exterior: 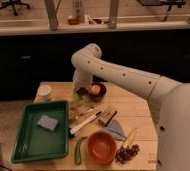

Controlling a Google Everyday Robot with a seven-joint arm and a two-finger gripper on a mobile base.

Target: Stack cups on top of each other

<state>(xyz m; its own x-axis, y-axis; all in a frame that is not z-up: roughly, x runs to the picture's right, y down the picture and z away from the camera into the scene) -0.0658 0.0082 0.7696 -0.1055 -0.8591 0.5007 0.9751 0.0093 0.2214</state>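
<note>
1. Camera view: the gripper sits at the back middle of the table, just left of the dark bowl that holds an orange fruit.
2. The fingers are fully closed. I cannot tell whether the dark shape there is the gripper itself or a dark cup.
3. The pale greenish cup stands upright on the table directly under the gripper. The dark shape is at or just over its rim; I cannot tell whether anything is seated in it.
4. Handling, as a judgement: the pale cup looks small, light and stiff. It is probably thin plastic, slick and easy to tip. A pinch on one wall at the rim suits it.
5. Arm pose: the forearm comes in from the right, the elbow is high at the back edge, and the wrist drops near-vertical onto the cup.
6. Risk: an off-centre descent could knock the pale cup toward the green tray.
</note>
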